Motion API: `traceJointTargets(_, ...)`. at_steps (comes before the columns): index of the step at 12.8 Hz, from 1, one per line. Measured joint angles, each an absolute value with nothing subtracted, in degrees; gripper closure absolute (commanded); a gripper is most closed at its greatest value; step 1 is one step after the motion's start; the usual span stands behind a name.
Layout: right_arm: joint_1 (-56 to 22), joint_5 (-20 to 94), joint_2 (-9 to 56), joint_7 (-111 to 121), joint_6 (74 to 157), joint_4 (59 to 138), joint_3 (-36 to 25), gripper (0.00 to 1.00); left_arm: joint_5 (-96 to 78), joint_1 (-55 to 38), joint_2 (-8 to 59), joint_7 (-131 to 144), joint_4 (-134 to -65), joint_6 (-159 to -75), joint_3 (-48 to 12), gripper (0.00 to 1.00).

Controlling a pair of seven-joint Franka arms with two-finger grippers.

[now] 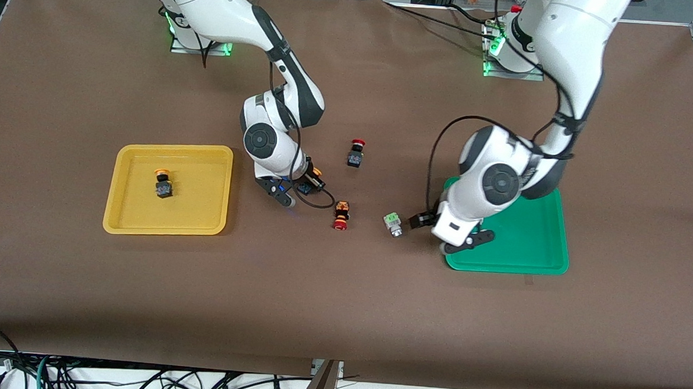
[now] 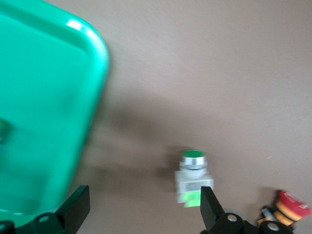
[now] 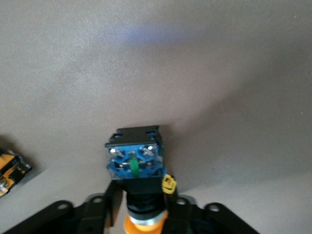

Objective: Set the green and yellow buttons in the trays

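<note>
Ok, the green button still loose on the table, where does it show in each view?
Front view: the green button lies on the table between the green tray and a red-capped switch, just off the left gripper.
Left wrist view: the green button, beside the open left gripper's finger.
Right wrist view: not in it.
Shared landmark: the red-capped switch.

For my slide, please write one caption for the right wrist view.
Right gripper closing on black-bodied push-button switch with orange-yellow cap above brown table.
</note>
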State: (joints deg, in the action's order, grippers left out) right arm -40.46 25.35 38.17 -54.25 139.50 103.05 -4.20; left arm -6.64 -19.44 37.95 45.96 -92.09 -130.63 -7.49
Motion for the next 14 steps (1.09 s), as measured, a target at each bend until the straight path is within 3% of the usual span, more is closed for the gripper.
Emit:
traceJointTargets(3,-40.60,25.29,36.57,-45.16,130.19,101.81,-10.15,1.00,-6.17,-22.96,43.70,51.75,-86.47,-132.18,-7.43,0.00)
traceJointTargets(7,-39.88,22.73,31.70,-22.15,113.84,101.51,-24.63,1.00,0.64,-24.66,46.72,56.89,-84.92,-133.07,-7.44,0.00)
traceJointTargets(9,-39.45,21.28,32.10,-16.44,115.07,103.39,-27.28,1.00,3.97,-25.72,48.03,60.15,-84.90,-133.74,-7.44,0.48)
traceJointTargets(10,-39.45,21.17,32.79,-15.01,117.61,105.04,-27.49,0.85,4.64,-26.00,48.38,61.12,-84.90,-133.93,-7.44,0.67)
traceJointTargets(11,-39.54,21.12,33.69,-13.97,120.84,106.81,-27.47,0.61,4.72,-26.13,48.46,61.71,-84.90,-133.99,-7.43,0.91)
traceJointTargets(12,-39.64,21.12,34.71,-12.63,123.81,108.34,-27.46,0.33,4.72,-26.21,48.45,61.91,-84.83,-133.99,-7.43,1.00)
traceJointTargets(14,-39.68,21.12,35.52,-11.69,125.52,109.17,-27.55,0.07,4.72,-26.29,48.42,62.77,-84.59,-133.97,-7.92,1.00)
